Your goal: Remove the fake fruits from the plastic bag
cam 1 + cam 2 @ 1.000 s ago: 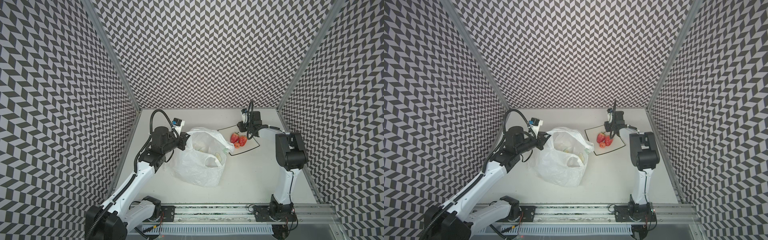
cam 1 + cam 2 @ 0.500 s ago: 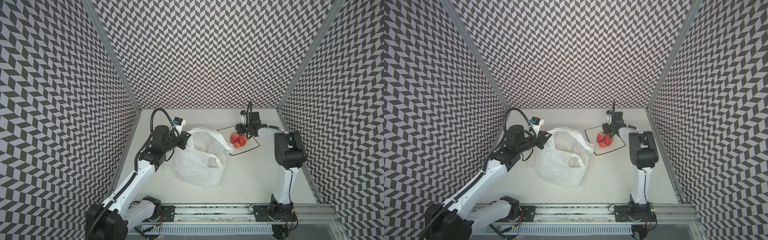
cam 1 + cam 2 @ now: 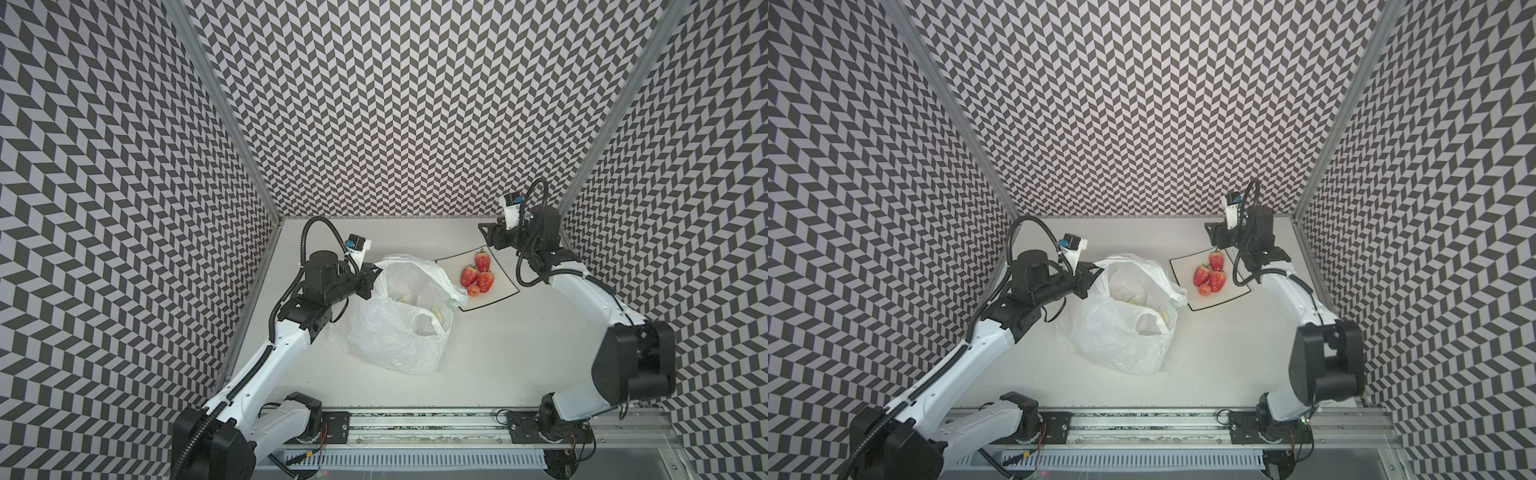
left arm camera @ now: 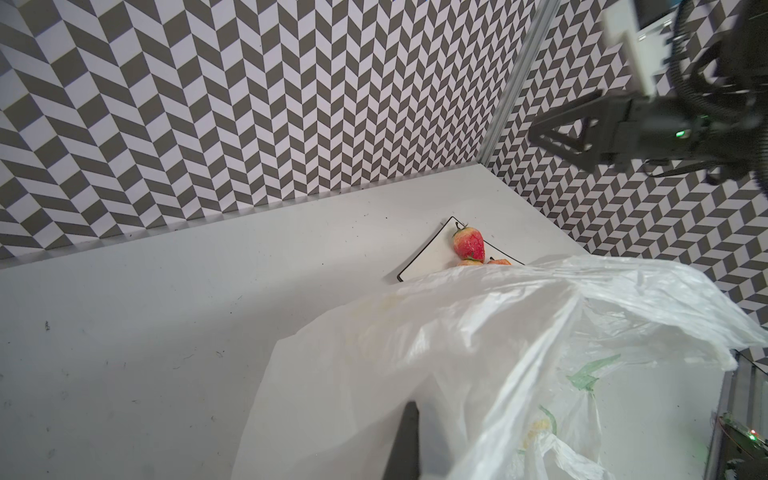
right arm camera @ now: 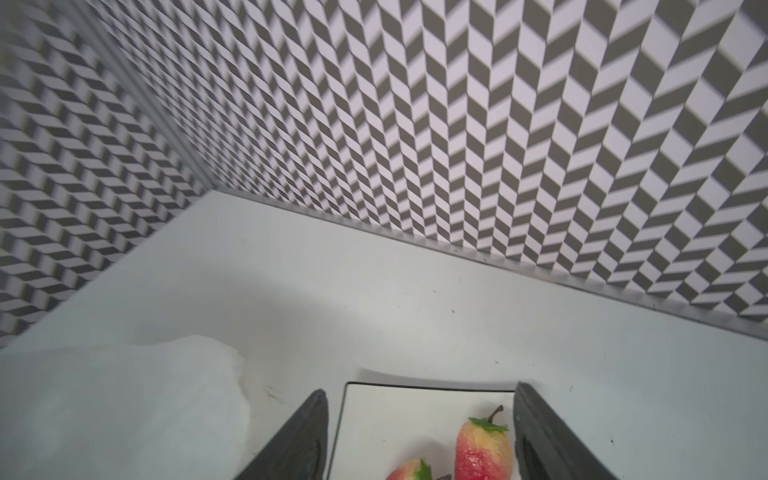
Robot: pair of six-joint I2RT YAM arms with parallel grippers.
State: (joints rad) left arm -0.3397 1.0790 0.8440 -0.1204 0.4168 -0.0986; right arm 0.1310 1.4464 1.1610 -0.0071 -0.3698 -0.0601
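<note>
The pale desk (image 3: 519, 357) carries a crinkly white plastic bag (image 3: 390, 332) near its middle, with its mouth gaping upward. Pale yellow-green shapes show in it, but I cannot tell whether they are prints or contents. The left jaws are pinched tight on the bag's left rim and hold it up. Just right of the bag lies a square black-rimmed plate (image 3: 505, 286) with three strawberries (image 3: 468, 275) and one small round red fruit (image 3: 473, 290). The right jaws hover above the plate's far corner, wide apart and empty.
</note>
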